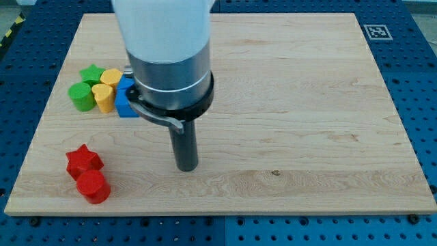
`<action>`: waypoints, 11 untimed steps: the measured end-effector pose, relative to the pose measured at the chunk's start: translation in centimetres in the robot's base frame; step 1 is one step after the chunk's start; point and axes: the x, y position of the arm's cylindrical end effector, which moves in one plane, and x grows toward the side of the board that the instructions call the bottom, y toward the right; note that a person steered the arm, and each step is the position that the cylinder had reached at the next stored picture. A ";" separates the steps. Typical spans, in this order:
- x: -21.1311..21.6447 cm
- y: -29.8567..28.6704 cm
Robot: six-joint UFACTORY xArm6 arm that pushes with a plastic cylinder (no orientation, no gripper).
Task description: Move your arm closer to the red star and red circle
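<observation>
Red star: worktop, view's lower left, touching red circle below it.
My tip: well right of both; gap uncrossed.
Jaws: none fitted.
Progress: approach remaining, leftward.

- a wooden board, pale, lying on a blue pegboard table;
- a black-and-white square marker at the board's top right corner;
- near the view's left edge, a tight cluster: green star, green block, two yellow blocks, and a blue block, partly hidden.
</observation>
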 end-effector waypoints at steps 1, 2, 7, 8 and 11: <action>-1.4 -2.1; -3.1 -4.5; -6.0 -18.8; -5.9 -21.2; 0.7 -23.0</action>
